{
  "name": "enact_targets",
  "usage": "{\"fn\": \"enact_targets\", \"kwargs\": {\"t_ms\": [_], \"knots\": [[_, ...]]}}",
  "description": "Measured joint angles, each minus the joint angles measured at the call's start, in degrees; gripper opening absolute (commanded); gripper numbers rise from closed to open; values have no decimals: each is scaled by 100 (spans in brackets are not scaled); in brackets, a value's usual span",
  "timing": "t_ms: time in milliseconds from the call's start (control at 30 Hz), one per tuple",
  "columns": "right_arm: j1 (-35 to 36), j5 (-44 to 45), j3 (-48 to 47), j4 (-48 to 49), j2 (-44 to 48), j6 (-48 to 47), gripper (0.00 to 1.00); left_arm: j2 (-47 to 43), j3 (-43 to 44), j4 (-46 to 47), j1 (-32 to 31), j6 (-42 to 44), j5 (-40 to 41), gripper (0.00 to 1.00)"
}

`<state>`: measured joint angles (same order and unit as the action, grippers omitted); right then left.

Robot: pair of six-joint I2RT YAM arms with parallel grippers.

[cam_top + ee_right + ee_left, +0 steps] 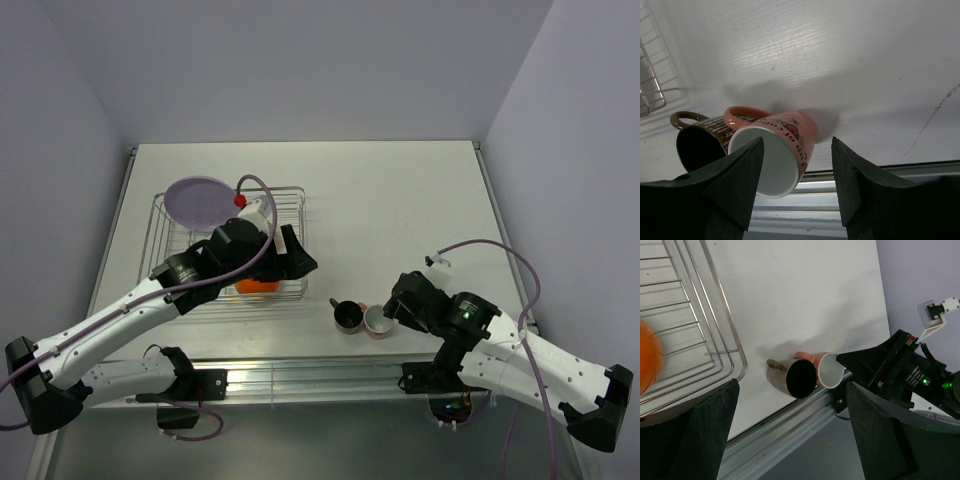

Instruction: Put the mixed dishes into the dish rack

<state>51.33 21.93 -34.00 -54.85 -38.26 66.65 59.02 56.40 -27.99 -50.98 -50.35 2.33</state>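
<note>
The dish rack (170,215) stands at the left, with the lilac plate (198,200) upright in its far end and the orange bowl (257,287) at its near right corner. My left gripper (300,258) hovers open and empty over that corner. In the left wrist view (792,435) its jaws stand wide apart. The dark cup (347,316) and the pink cup (378,321) stand upright, touching, near the table's front edge. My right gripper (400,305) is open, and its jaws straddle the pink cup (785,145) without touching it. The beige bowl is hidden.
A metal rail (320,375) runs along the table's front edge, just below the cups. In the right wrist view the rack's corner (652,75) lies to the left of the dark cup (697,142). A white tag (436,260) on a cable hangs near my right arm.
</note>
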Motion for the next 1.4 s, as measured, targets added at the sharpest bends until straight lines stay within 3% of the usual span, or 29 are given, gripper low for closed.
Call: {"fn": "enact_targets", "kwargs": {"t_ms": [167, 300, 633, 767, 1100, 1400], "knots": [[0, -101, 170, 48, 199, -9, 51, 256, 105, 57, -149, 2, 98, 95], [0, -210, 286, 101, 267, -33, 31, 483, 186, 70, -258, 2, 170, 95], [7, -319, 365, 326, 33, -50, 30, 767, 407, 74, -446, 7, 278, 95], [7, -164, 363, 256, -26, -85, 1, 822, 466, 76, -485, 9, 308, 95], [7, 345, 44, -313, -101, -26, 0, 1097, 581, 74, -673, 9, 358, 95], [31, 675, -1123, -728, -365, -249, 0, 1646, 1213, 50, -1095, 61, 341, 88]]}}
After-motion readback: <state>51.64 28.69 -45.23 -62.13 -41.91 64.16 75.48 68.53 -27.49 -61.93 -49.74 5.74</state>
